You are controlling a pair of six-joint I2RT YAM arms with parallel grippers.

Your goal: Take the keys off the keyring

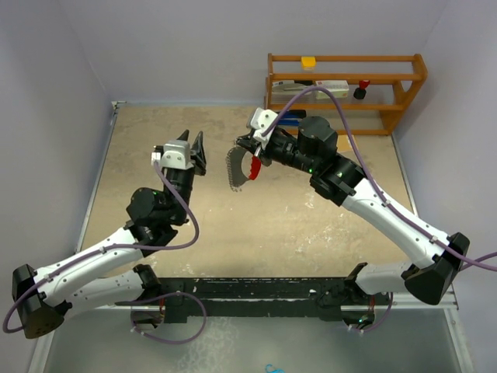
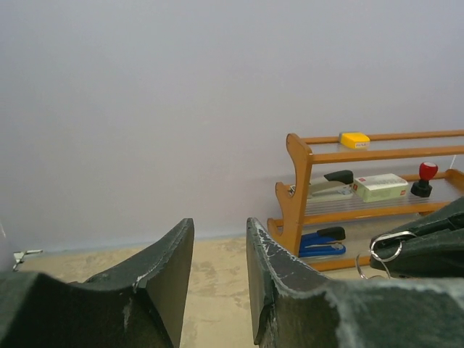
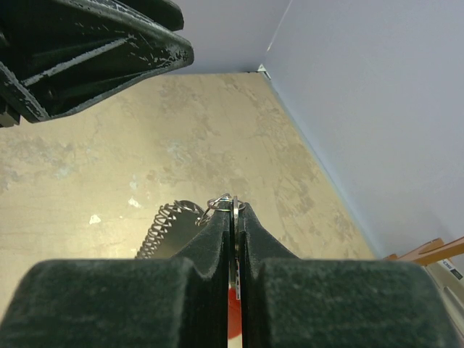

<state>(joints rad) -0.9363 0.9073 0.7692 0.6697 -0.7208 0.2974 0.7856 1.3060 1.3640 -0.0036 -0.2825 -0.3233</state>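
Keyring (image 1: pixel 233 175) up in the air over the sandy tabletop (image 1: pixel 256 241) in the top view, dangling from the right hand (image 1: pixel 248 151). Silvery ridged arc on the left, red crescent just beside it on the right. Right hand clamped on the upper end. Left hand (image 1: pixel 194 148) near, off to the left and about level with the keyring, not touching it, dark fingers apart and aimed at the back wall. Wooden shelf (image 1: pixel 345 85) in the far right corner, well apart from both hands.

Left wrist view: left hand (image 2: pixel 220 232) with its two fingers (image 2: pixel 170 272) apart, bare tabletop (image 2: pixel 217 304) showing through the gap. At the right edge, the dark right hand (image 2: pixel 428 250) with small wire rings (image 2: pixel 386 248) at its tip. Behind it the shelf (image 2: pixel 299 181), carrying a yellow block (image 2: pixel 354 139), a white box (image 2: pixel 380 187), a red-knobbed stamp (image 2: pixel 424 177) and two staplers, one dark, one blue.

Right wrist view: right hand (image 3: pixel 233 217) pressed together on a thin metal edge of the keyring (image 3: pixel 163 225). Coiled silvery arc curving away to the left, a sliver of red low in the slit between the fingers, small wire rings (image 3: pixel 221 201) poking out at the fingertips. Left hand (image 3: pixel 94 51) at the upper left, close by but apart. Tabletop (image 3: pixel 217 130) well below.
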